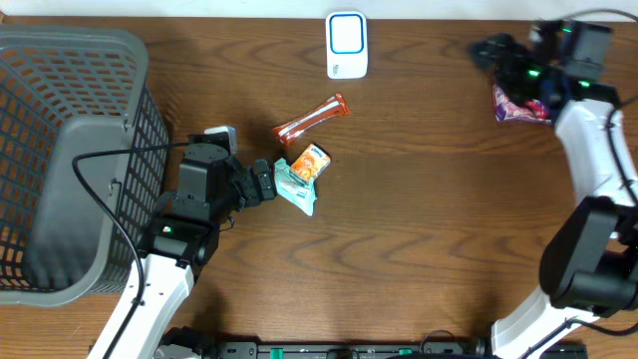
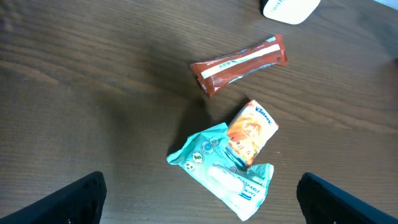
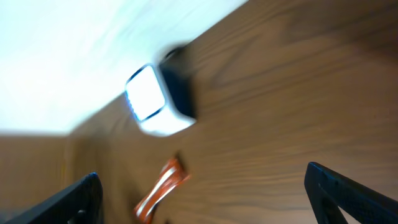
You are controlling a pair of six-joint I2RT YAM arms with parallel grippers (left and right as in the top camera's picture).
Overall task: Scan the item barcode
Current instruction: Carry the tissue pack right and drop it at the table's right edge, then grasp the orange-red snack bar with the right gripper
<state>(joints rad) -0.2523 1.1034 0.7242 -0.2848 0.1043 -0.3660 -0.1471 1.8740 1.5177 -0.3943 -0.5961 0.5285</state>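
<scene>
While the overhead camera takes in the whole wooden table (image 1: 419,229), it alone shows us the purple packet (image 1: 518,106). It lies near the right edge, just beside the right arm's wrist and well apart from the white scanner (image 1: 346,45) at the far edge. Only that view shows the grey mesh basket (image 1: 70,150) at the left, where we see just its own walls and floor.

The left wrist view gives us finer detail: a white strip of print along the red-brown bar wrapper (image 2: 239,64), and the orange pack (image 2: 250,132) overlapping the teal pouch (image 2: 217,177). The left gripper (image 1: 265,182) hovers just beside that pair, fingers spread wide and holding nothing.

The right wrist view is smeared, yet we make out the scanner, the bar, and a pale white area beyond the table's edge. The right gripper (image 1: 490,50) is spread as well, with nothing between its fingers.
</scene>
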